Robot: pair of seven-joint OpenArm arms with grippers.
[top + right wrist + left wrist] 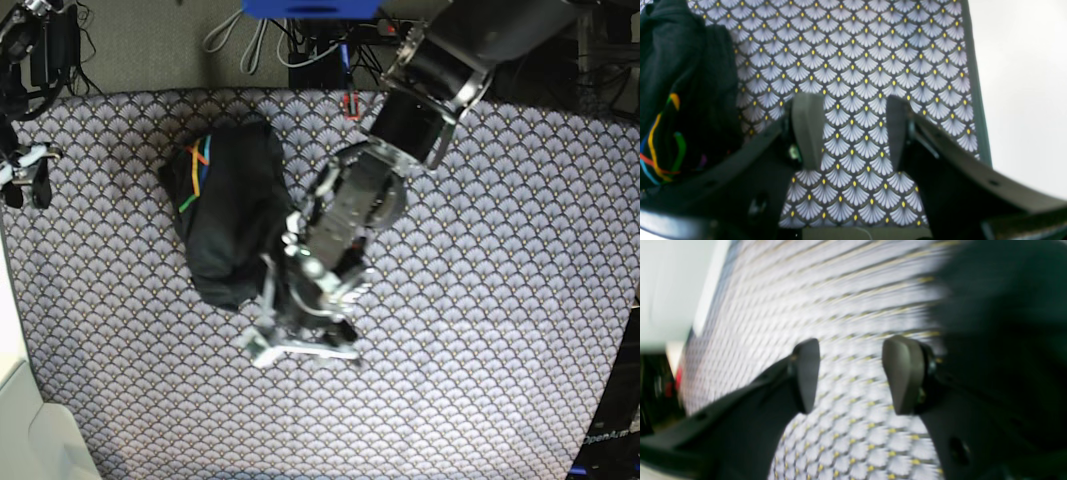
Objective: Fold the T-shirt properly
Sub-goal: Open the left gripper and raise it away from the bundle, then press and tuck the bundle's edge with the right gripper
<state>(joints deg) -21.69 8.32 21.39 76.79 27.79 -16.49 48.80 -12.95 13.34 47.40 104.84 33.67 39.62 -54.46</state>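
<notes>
Blur over T-shirt [1000, 306] edge

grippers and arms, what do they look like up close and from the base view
Both the left gripper and the right gripper have matte black angled brackets tipped with smooth, rounded dark grey finger pads. From the base view the left arm is thick black cylinders joined by silver rings, with bare metal linkage near its gripper.

Near-black T-shirt [232, 215] with rainbow stripes; grey scallop-patterned, yellow-dotted cloth [480, 300].
</notes>
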